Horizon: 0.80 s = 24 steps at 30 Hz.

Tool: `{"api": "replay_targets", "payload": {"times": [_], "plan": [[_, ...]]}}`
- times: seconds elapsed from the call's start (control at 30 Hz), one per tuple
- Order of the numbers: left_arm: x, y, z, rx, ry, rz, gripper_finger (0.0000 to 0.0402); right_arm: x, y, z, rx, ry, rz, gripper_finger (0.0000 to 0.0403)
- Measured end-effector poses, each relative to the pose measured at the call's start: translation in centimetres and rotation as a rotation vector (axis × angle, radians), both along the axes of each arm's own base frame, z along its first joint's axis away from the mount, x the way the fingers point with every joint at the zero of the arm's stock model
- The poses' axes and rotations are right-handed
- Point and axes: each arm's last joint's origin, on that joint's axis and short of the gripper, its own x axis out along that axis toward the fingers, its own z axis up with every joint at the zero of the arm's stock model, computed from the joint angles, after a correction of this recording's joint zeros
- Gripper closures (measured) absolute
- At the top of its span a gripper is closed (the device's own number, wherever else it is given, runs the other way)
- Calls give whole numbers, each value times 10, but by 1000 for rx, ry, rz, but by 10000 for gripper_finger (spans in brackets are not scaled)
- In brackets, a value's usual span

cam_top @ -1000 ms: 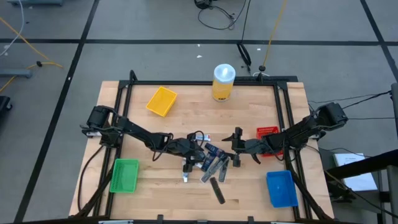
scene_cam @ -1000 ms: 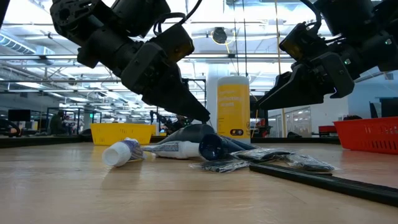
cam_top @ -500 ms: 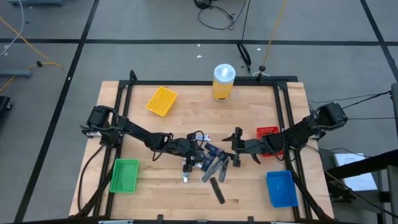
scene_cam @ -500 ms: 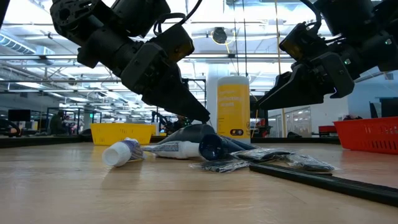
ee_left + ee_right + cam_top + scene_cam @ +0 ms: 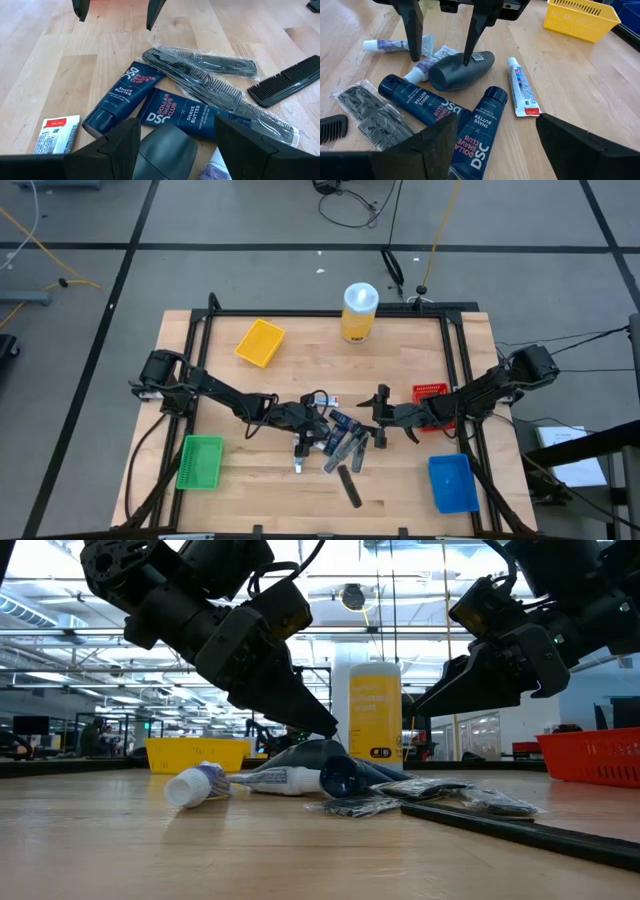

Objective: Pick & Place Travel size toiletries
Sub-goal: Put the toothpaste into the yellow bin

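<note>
The toiletries lie in one loose pile at the middle of the desk, toward its near edge, and the step in hand appears to be the left arm's first grasp from that pile. Nearest the front edge, at about 6 o'clock of the pile, a bare black comb lies a little apart; just behind it are the wrapped combs and two dark blue shave butter tubes side by side. At the pile's 9 o'clock side the left gripper hangs low with its fingers spread wide and empty, straddling a rounded dark grey container, one fingertip touching or nearly touching its top. To do this well, the gripper should probably centre over the container's narrow width, descend until both fingers clear its sides, and close without catching the lilac-capped tube or the small white toothpaste tube just beside it. The right gripper, also wide open and holding nothing, waits at the pile's 3 o'clock. Farther back stand the red bin, the yellow bin and the yellow canister.
</note>
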Motion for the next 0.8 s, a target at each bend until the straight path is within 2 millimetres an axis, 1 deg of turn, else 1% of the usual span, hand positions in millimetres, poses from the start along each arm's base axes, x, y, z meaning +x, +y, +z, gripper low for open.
{"api": "replay_targets", "payload": {"times": [0.5, 0.8], "plan": [[0, 0, 0, -23, -1, 14, 156, 0, 0, 0, 0, 0, 0, 140], [-1, -2, 7, -54, -24, 25, 156, 0, 0, 0, 0, 0, 0, 140]]}}
